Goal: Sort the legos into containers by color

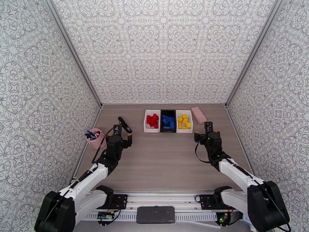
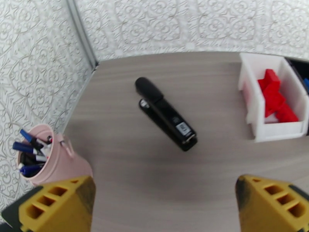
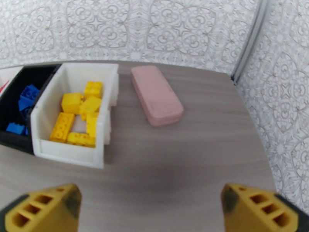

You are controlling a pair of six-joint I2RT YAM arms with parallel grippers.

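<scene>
Your three trays sit at tabletop (image 1: 162, 159) far edge: white tray (image 1: 145, 122), red bricks (image 1: 153, 120); black tray (image 1: 168, 111), blue bricks (image 1: 168, 122); second white tray (image 1: 191, 120), yellow bricks (image 1: 184, 122). Left jaws, right jaws wide, empty.

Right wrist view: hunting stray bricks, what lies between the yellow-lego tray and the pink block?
Nothing. In the right wrist view, the tabletop between the yellow-lego tray and the pink block is bare.

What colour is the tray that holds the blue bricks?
Black. The middle tray shows best in the top external view.
</scene>
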